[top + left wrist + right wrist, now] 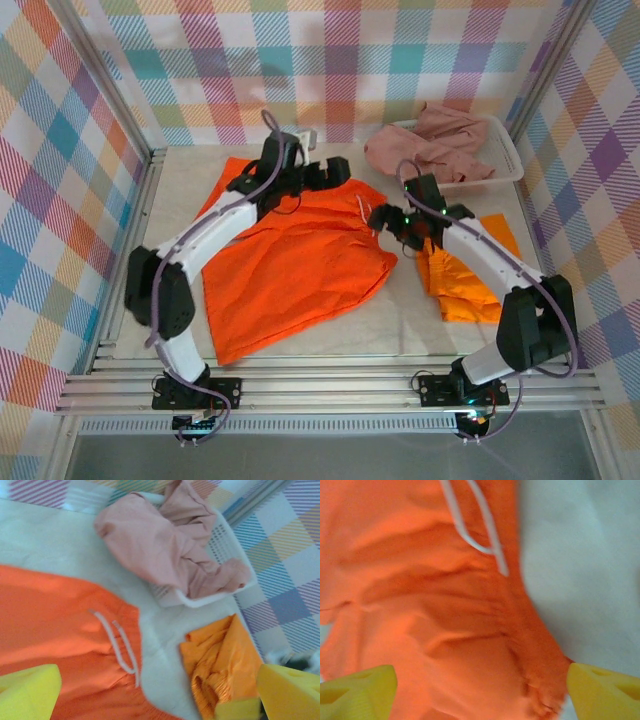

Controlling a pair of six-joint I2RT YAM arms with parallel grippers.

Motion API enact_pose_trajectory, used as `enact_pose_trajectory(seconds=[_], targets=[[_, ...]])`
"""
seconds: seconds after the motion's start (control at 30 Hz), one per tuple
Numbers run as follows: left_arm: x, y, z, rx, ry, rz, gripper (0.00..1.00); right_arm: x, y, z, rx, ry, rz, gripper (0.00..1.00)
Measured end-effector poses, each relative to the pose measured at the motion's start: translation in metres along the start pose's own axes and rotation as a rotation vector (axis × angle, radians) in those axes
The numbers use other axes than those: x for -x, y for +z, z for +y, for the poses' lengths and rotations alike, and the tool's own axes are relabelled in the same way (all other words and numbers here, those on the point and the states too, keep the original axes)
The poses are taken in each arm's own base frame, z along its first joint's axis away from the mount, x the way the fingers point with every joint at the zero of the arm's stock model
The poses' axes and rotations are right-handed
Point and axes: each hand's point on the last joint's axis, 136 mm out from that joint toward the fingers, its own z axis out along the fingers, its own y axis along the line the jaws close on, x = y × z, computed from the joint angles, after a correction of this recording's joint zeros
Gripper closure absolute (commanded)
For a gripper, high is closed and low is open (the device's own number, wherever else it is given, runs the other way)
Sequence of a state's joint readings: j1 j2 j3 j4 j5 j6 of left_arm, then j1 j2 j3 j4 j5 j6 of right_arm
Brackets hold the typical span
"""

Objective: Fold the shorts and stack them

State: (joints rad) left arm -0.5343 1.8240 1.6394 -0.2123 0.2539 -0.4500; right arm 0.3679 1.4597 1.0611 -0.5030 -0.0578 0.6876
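Note:
A large bright orange pair of shorts (300,260) lies spread flat in the middle of the table, its white drawstring (480,530) near the right edge. My left gripper (332,172) hovers open above the far edge of the shorts (50,615), its yellow fingers (27,692) wide apart. My right gripper (384,218) is well above the shorts' right waistband edge (445,630), open, with nothing between its fingers (605,690). A second orange pair (460,295) lies folded at the right, partly under the right arm. The dusty pink shorts (430,145) hang crumpled over the basket.
The white mesh basket (505,150) stands at the back right, close to the right wall. A metal frame rail runs along the table's left side and front edge. Bare table (165,645) shows between the two orange pairs.

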Motion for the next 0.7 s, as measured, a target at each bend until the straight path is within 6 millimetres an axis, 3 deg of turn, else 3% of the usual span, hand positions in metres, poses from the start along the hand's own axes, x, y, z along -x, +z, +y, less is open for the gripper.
enact_pose_trajectory(seconds=[0.13, 0.37, 0.5, 0.7], targets=[[-0.011, 0.060, 0.004, -0.058, -0.060, 0.099, 0.00, -0.029, 0.012, -0.032, -0.057, 0.069, 0.037, 0.18], [-0.074, 0.163, 0.031, -0.069, -0.182, 0.287, 0.00, -0.026, 0.024, -0.033, -0.034, 0.112, 0.005, 0.27], [-0.098, 0.193, 0.023, -0.093, -0.201, 0.335, 0.00, -0.024, 0.038, -0.035, -0.039, 0.125, 0.008, 0.39], [-0.098, 0.200, 0.016, -0.105, -0.210, 0.334, 0.00, -0.030, 0.060, -0.046, -0.076, 0.147, 0.048, 0.47]])
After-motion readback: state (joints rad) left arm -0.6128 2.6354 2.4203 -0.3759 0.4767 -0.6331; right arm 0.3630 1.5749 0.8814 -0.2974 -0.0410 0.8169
